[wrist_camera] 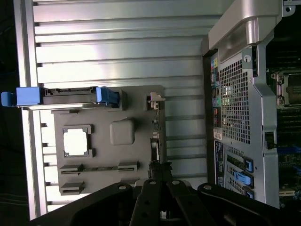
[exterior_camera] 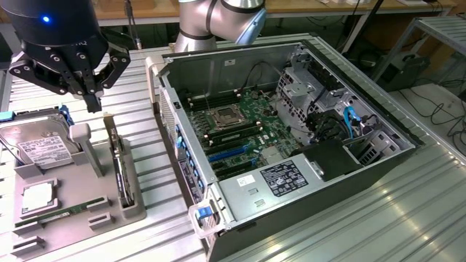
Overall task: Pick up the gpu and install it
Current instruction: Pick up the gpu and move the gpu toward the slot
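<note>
I take the grey holder tray [exterior_camera: 76,188] as my landmark. The gpu [exterior_camera: 119,161] stands on edge in a slot along the tray's side nearest the open computer case [exterior_camera: 211,68]. Its thin top edge faces up, which I judge is so a claw can come straight down and pinch it. My gripper [exterior_camera: 93,102] hangs above that same side of the tray, near one end of the card and clear of it. Its fingers are pressed together on nothing (too narrow to straddle the card as they stand). The hard drive [exterior_camera: 40,144] sits on the tray's opposite side, well apart. In the wrist view the fingertips line up with the card's long edge.
</note>
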### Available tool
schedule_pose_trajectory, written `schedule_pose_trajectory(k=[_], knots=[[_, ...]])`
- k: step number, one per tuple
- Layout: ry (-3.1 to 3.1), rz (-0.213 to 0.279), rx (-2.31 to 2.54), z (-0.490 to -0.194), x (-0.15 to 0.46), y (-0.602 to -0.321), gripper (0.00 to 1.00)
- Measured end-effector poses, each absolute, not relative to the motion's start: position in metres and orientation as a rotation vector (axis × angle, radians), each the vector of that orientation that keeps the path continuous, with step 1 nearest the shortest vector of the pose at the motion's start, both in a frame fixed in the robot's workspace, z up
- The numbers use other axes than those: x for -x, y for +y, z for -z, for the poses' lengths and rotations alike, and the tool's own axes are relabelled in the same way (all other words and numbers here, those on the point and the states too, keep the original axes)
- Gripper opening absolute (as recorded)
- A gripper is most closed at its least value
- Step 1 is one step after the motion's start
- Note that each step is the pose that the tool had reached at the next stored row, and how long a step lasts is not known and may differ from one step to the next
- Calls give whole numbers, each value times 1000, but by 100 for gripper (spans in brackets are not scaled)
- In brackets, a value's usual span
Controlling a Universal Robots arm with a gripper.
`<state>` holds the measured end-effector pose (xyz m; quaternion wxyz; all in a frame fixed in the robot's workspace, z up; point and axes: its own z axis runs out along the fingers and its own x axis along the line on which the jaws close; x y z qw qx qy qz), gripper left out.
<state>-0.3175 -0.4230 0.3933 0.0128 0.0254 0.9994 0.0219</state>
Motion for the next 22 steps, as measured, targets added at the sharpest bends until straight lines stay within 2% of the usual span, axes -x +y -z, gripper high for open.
schedule_pose_trajectory(k=[6, 16, 22], knots=[[3114, -68, -79, -393, 317, -423, 11], [3115, -71, -56, -388, 318, -423, 72], [3116, -71, -53, -378, 317, -424, 72]])
